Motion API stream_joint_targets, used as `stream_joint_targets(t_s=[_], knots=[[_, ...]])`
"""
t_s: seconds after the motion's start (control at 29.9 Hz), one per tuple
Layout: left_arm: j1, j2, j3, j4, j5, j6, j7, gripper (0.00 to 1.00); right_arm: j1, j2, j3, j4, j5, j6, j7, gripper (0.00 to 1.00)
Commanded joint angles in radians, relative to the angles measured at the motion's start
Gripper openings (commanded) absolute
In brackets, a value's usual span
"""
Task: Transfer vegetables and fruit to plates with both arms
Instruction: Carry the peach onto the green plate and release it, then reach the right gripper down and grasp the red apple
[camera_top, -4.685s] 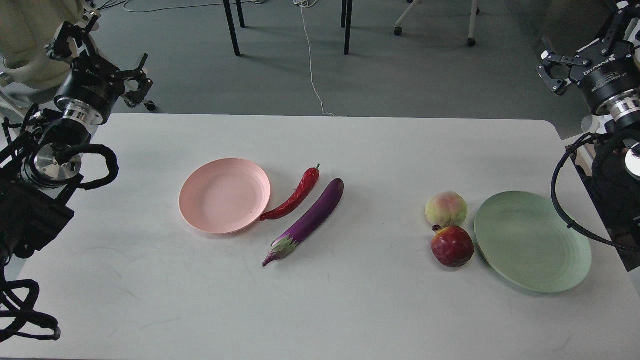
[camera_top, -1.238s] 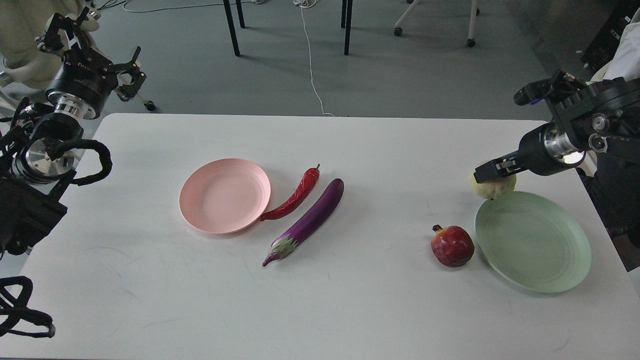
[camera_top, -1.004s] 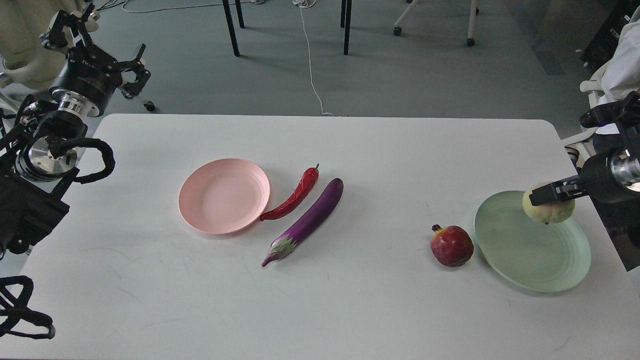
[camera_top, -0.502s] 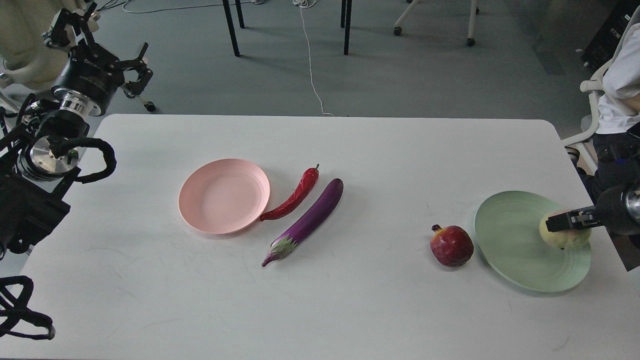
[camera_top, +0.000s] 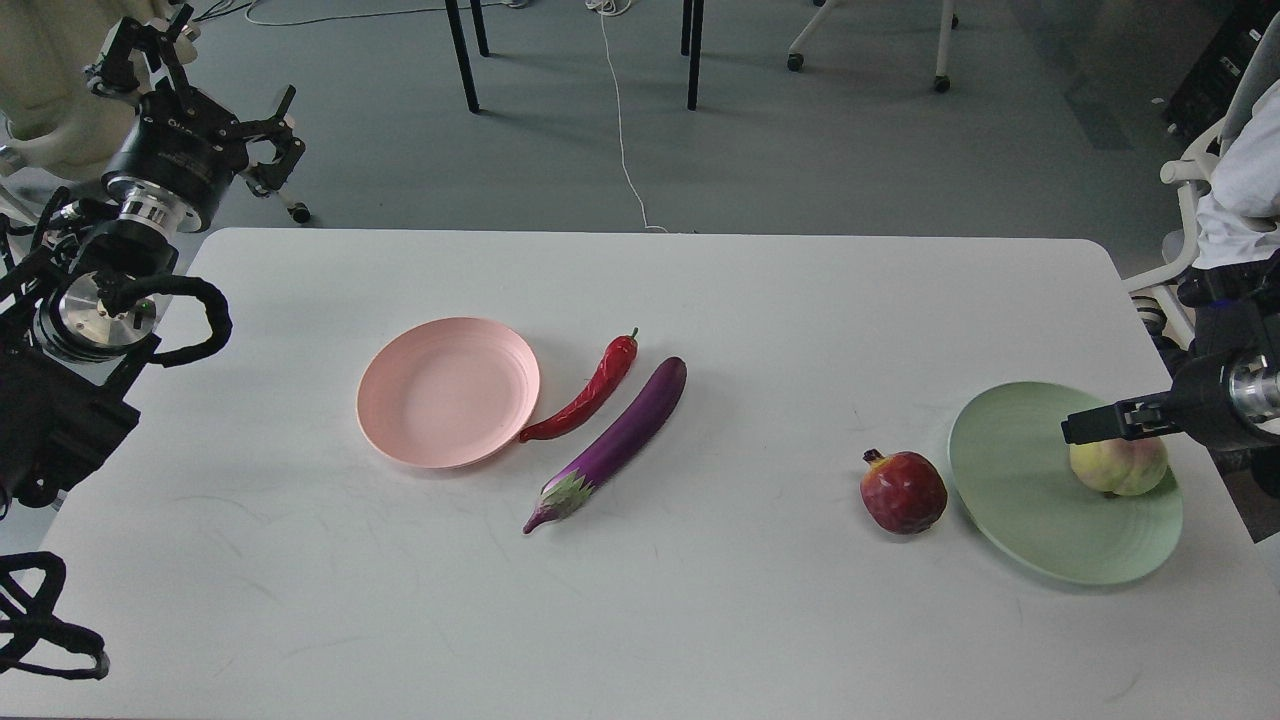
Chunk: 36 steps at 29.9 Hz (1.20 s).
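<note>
The pale green peach (camera_top: 1118, 466) rests on the right part of the pale green plate (camera_top: 1020, 500). My right gripper (camera_top: 1105, 426) hovers just over the peach's top, fingers apart, holding nothing. The dark red pomegranate (camera_top: 904, 491) sits on the table just left of the green plate. The pink plate (camera_top: 448, 391) is empty at centre left. The red chili pepper (camera_top: 592, 391) touches its right rim, and the purple eggplant (camera_top: 618, 438) lies beside the chili. My left gripper (camera_top: 205, 100) is open and empty, beyond the table's far left corner.
The white table (camera_top: 640, 620) has a rounded far right corner. Chair and table legs (camera_top: 462, 55) and a white cable (camera_top: 622, 120) are on the floor behind. A seated person (camera_top: 1240, 190) is at the right edge.
</note>
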Motion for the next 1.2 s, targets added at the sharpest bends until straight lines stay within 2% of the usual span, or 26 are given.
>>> stream_joint_targets(t_s=[0.0,0.17,0.6,0.77,0.9,1.17], knots=[[0.000,0.000,0.001,0.000,0.000,0.000,0.000,0.98,0.048,0.002,0.054,0.058,0.003,0.007,-0.002,0.96],[0.000,-0.002,0.001,0.000,0.000,0.000,0.000,0.98,0.123,0.112,0.055,0.069,0.008,0.013,0.004,0.96],[-0.001,0.020,0.003,0.001,0.002,0.000,0.000,0.98,0.137,0.457,-0.012,0.080,-0.002,0.016,0.014,0.96],[-0.001,0.024,0.003,0.000,0.002,0.000,0.000,0.98,0.138,0.499,-0.063,0.080,-0.035,0.018,0.022,0.96],[0.000,0.037,0.004,0.000,0.000,0.000,0.000,0.98,0.138,0.488,-0.121,0.081,-0.101,0.016,0.022,0.96],[0.000,0.037,0.004,0.000,0.002,0.000,0.000,0.98,0.108,0.459,-0.135,0.083,-0.094,0.010,0.022,0.96]])
